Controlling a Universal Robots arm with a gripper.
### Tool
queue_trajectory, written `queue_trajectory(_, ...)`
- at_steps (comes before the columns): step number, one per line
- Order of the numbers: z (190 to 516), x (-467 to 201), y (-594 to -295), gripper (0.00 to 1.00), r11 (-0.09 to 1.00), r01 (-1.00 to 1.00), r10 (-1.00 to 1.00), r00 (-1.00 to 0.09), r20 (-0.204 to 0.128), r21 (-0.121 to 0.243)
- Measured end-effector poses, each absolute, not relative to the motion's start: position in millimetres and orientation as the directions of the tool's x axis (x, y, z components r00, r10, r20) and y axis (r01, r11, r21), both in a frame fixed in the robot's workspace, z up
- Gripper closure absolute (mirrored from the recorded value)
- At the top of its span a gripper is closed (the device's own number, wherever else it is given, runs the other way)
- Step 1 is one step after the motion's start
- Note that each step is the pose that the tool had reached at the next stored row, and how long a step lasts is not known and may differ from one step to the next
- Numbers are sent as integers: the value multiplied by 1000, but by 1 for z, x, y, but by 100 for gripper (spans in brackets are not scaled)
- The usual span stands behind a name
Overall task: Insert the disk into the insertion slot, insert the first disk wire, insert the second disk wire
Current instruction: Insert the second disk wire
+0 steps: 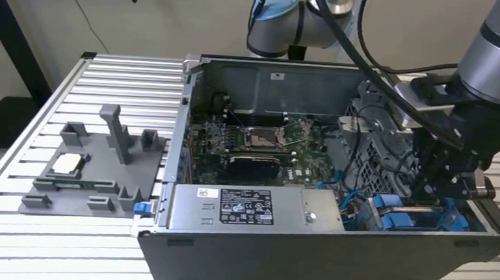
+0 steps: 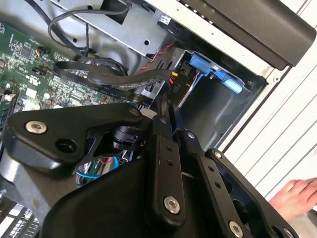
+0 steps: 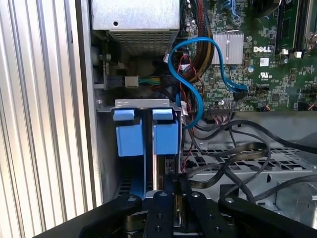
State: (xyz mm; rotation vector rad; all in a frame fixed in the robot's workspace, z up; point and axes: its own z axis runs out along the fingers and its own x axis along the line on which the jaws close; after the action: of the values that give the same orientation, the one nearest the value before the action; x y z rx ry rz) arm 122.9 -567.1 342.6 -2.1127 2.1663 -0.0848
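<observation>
Gripper narrow, fingers close together, above bright blue disk carrier seated upright in insertion slot.

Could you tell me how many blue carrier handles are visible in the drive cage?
2: in the first wrist view, one blue handle sits toward the case wall, the other blue handle beside it toward the motherboard. More may be hidden behind the gripper.

Blue-framed disk seated in slot.
</observation>
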Motion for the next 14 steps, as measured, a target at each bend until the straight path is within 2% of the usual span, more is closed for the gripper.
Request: queue_trajectory(14,332,126,-567,84,24,-992,-999,-19,-43,-121)
